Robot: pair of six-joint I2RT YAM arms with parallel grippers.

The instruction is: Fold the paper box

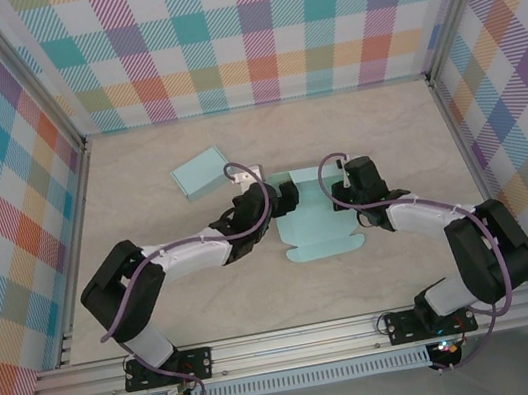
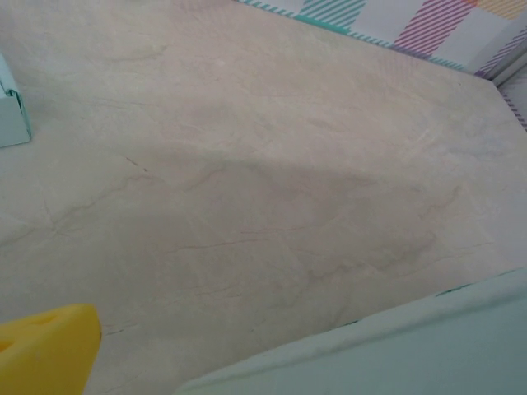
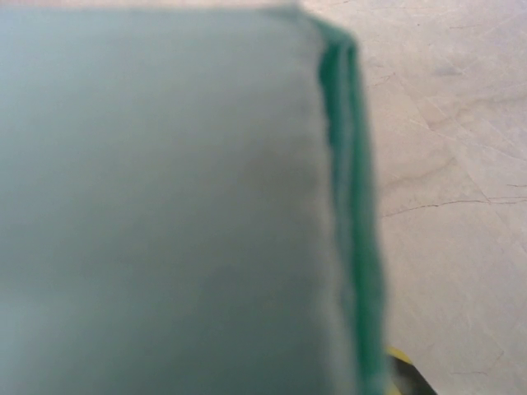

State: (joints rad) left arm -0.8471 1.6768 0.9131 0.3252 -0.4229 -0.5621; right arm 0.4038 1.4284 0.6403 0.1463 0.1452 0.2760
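The paper box (image 1: pixel 316 226) lies as a pale teal, partly flat sheet in the middle of the table. My left gripper (image 1: pixel 283 201) is at its upper left edge and stands open. One yellow finger pad (image 2: pixel 45 350) shows in the left wrist view, with the box's edge (image 2: pixel 412 346) low on the right. My right gripper (image 1: pixel 340 193) is at the box's upper right corner, shut on a raised panel. That panel (image 3: pixel 165 206) stands close before the right wrist camera, with its dark green edge beside a yellow-black fingertip (image 3: pixel 405 372).
A second, closed teal box (image 1: pixel 199 173) lies behind and left of the arms, and its corner (image 2: pixel 12 115) shows in the left wrist view. Checked walls and metal posts enclose the table on three sides.
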